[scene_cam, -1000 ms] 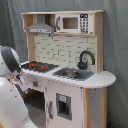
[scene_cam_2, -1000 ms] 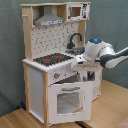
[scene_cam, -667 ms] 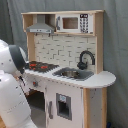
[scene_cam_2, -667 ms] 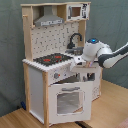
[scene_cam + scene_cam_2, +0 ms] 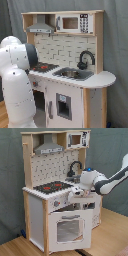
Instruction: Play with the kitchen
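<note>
Gripper point(image 5: 76, 190) sits at the counter's front edge by the stovetop point(image 5: 51, 187); it is released.

Your arm point(image 5: 15, 80) crowds the first exterior view's left of the kitchen point(image 5: 70, 75), which stands upright on the wooden floor. You look to be approaching the knobs point(image 5: 56, 203) above the oven door point(image 5: 67, 228); next, line up on one.

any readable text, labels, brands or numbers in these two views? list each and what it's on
None can be read.
The microwave has a keypad panel with pale marks, too blurred to read in the first exterior view.
In the second exterior view the same microwave shows no legible marks.
The kitchen's knobs, oven door and grey hood carry no visible text.
The robot arm shows no logo.
</note>
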